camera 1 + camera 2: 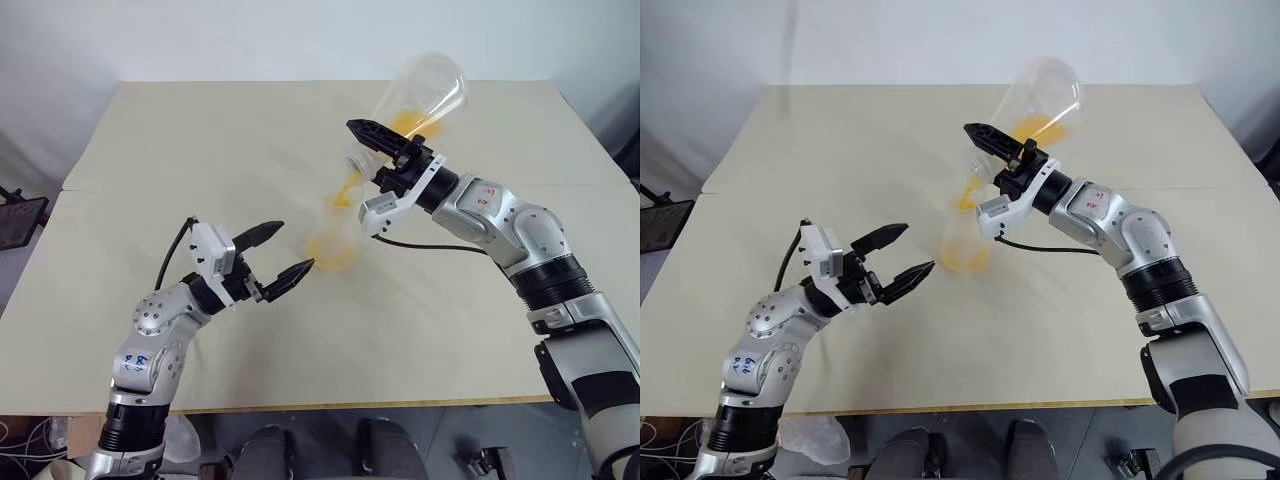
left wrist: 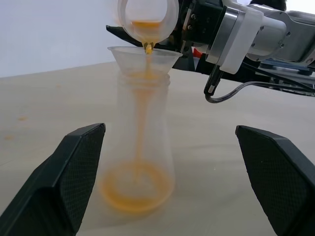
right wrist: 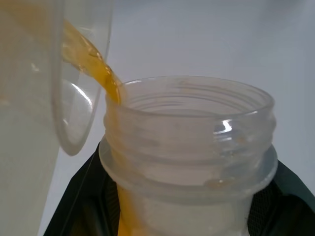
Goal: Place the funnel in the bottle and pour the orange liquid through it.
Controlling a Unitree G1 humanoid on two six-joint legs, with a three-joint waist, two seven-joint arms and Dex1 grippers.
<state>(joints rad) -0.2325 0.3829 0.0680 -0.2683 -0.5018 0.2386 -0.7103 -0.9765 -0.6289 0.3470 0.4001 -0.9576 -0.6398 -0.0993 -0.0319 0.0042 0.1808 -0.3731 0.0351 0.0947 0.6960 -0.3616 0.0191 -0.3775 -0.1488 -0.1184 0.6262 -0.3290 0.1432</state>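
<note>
My right gripper [image 1: 366,148] is shut on the neck of a clear flask [image 1: 425,92], tipped mouth-down above the table. The orange liquid [image 2: 147,47] runs from its mouth in a thin stream. It falls into the clear funnel [image 2: 143,57] seated in the neck of the bottle [image 2: 141,132], which stands upright mid-table. More orange liquid pools in the bottle's base [image 1: 330,255], and some remains in the tipped flask. My left gripper [image 1: 297,245] is open, level with the bottle's base and just left of it, not touching. The right wrist view shows the held flask's threaded neck [image 3: 189,147].
The beige table [image 1: 200,140] has a seam running across its middle and open surface all around the bottle. A black cable [image 1: 430,245] hangs under my right wrist. A dark object [image 1: 15,215] sits off the table's left edge.
</note>
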